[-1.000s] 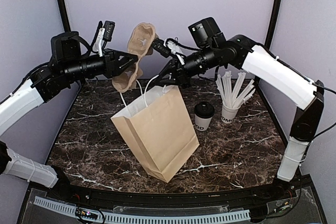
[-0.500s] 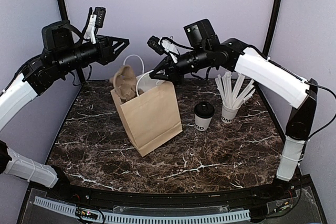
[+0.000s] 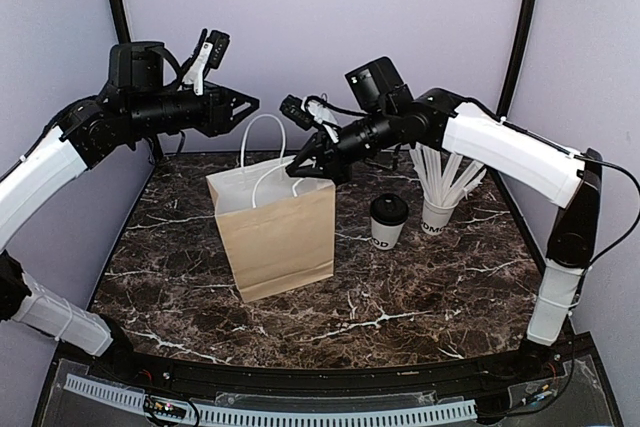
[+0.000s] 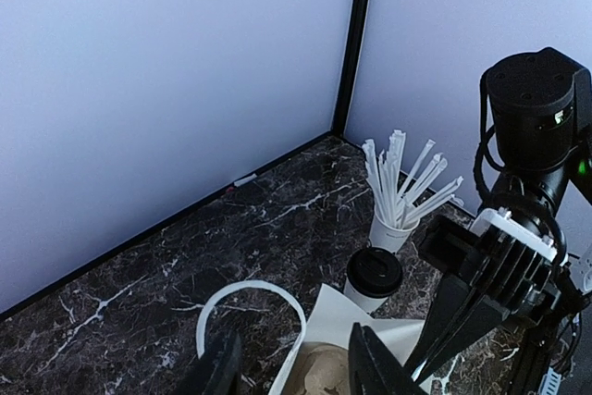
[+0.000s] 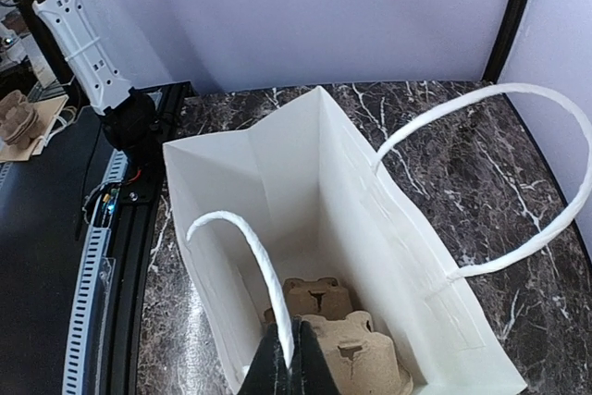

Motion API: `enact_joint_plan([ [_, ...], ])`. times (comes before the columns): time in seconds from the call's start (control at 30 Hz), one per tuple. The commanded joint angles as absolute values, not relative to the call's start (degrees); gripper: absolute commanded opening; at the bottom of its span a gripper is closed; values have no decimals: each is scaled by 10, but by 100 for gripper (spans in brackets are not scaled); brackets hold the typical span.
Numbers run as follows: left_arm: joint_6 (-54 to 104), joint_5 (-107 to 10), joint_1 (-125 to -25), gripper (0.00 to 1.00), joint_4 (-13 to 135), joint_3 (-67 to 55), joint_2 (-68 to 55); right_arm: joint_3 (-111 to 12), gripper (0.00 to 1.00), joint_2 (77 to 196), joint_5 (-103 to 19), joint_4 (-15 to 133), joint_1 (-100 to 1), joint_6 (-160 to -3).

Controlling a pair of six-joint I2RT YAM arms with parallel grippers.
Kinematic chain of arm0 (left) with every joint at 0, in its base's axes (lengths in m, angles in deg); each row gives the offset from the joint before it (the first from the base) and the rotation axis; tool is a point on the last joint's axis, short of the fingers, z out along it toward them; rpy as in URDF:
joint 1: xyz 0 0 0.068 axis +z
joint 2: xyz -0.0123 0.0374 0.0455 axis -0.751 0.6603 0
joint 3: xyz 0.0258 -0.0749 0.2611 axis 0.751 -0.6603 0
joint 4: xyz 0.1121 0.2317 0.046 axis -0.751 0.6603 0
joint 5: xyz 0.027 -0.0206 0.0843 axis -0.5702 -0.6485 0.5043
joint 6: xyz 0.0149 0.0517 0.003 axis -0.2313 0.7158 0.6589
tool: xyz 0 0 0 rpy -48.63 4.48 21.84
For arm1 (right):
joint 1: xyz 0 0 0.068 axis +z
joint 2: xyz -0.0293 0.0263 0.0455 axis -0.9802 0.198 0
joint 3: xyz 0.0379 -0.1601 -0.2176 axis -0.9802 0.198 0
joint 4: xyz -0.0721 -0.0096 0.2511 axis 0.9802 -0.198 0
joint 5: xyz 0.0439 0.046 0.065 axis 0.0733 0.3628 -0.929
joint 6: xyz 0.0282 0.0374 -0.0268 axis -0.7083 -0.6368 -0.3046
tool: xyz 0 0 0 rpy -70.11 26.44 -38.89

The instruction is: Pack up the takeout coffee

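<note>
The takeout coffee, a white cup with a black lid, stands on the marble to the right of the brown paper bag. The bag stands upright with its mouth open. A brown pulp cup carrier lies at its bottom. My right gripper is shut on the bag's near white handle, just above the bag's mouth. My left gripper hangs open and empty above the bag's back left, clear of the far handle loop. The carrier shows between its fingers.
A white cup full of wrapped straws stands right of the coffee, near the back right corner. Lilac walls close the back and both sides. A black rail runs along the table's near edge.
The left gripper let go of the pulp carrier, which dropped into the bag, and the gripper drew back, opening wider. The bag swung from tilted to upright, its handle still pinched by the right gripper.
</note>
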State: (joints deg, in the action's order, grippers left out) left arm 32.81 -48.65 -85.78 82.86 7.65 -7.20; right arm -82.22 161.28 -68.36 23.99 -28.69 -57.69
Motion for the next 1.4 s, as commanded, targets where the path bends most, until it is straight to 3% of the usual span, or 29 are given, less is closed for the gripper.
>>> enact_joint_plan([
  [0.0,350,-547,-855,42,925,93,-76,-818,0,1585,-741,225,-283,-543],
  [0.1,340,-525,-855,41,932,75,-92,-817,0,1585,-760,212,-282,-533],
  [0.4,327,-443,-855,62,998,52,-90,-813,0,1584,-763,205,-282,-532],
  [0.67,382,-391,-854,61,1053,51,-44,-806,0,1580,-770,196,-273,-520],
  [0.8,411,-436,-854,51,1044,45,-41,-803,0,1577,-770,189,-268,-513],
  [0.83,417,-453,-855,43,1043,45,-40,-802,0,1576,-768,188,-267,-511],
  [1.03,451,-505,-854,21,1050,47,-32,-802,1,1572,-761,180,-265,-506],
  [1.13,465,-522,-855,9,1066,65,-26,-828,10,1574,-753,153,-268,-497],
  [1.2,473,-523,-855,2,1061,76,-27,-854,22,1572,-761,127,-280,-489],
  [1.27,482,-510,-855,0,1046,86,-34,-876,37,1567,-787,110,-301,-491],
  [1.37,521,-461,-866,0,1007,95,-58,-898,49,1555,-851,111,-352,-514],
])
